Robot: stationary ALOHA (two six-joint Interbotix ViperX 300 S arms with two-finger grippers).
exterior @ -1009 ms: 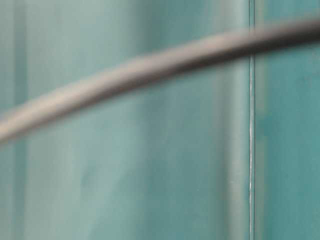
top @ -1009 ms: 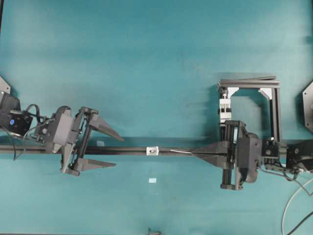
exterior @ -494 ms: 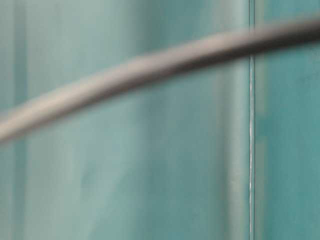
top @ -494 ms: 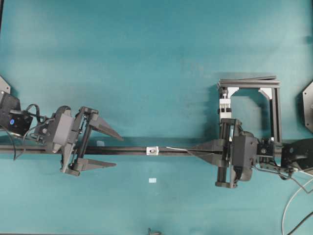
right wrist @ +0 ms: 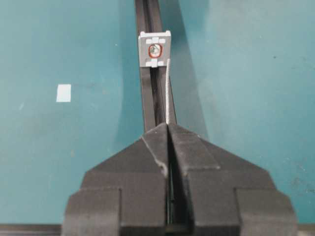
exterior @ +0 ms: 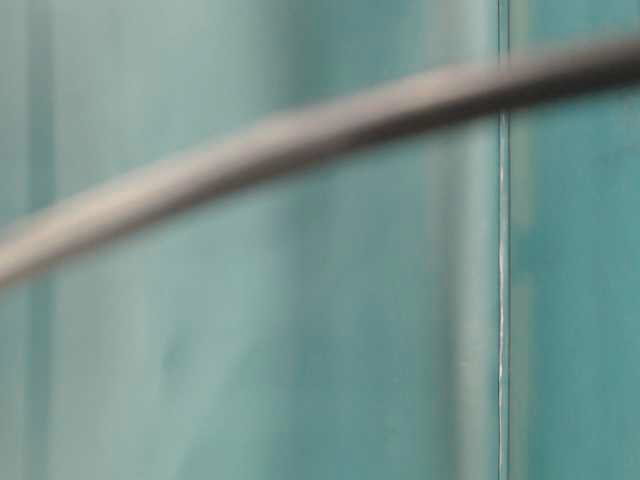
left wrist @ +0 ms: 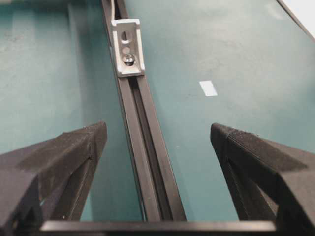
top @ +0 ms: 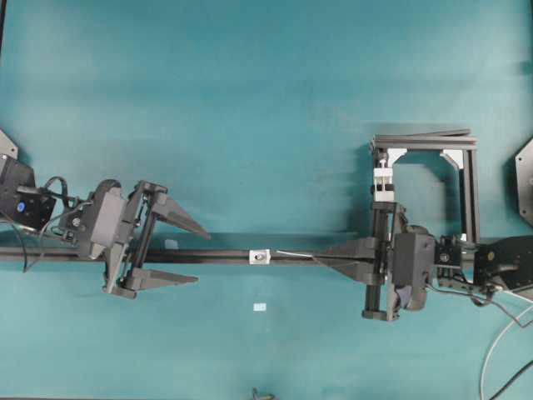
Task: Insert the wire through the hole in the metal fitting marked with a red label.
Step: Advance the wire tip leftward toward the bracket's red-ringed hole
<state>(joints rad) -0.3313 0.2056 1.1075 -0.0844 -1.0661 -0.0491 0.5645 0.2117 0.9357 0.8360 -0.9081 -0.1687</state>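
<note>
The metal fitting (top: 261, 257) (left wrist: 128, 46) is a small silvery bracket on a long black rail (top: 225, 256). In the right wrist view the fitting (right wrist: 155, 49) faces me, and a red ring marks its hole (right wrist: 155, 49). My right gripper (top: 321, 254) (right wrist: 169, 127) is shut on the wire (right wrist: 169, 93) (top: 293, 253). The thin silvery wire points at the fitting, and its tip lies just beside the fitting's right edge, outside the hole. My left gripper (top: 202, 257) (left wrist: 157, 130) stands open astride the rail, left of the fitting, with nothing between its fingers.
A black frame (top: 466, 179) with a white clamp block (top: 382, 179) stands behind the right arm. A pale tape square (top: 260, 307) (left wrist: 208, 88) (right wrist: 63, 93) lies on the teal table in front of the rail. A blurred cable (exterior: 300, 130) fills the table-level view.
My right gripper has moved left along the rail with the wire, bringing the wire's tip close to the fitting. The left gripper has not moved.
</note>
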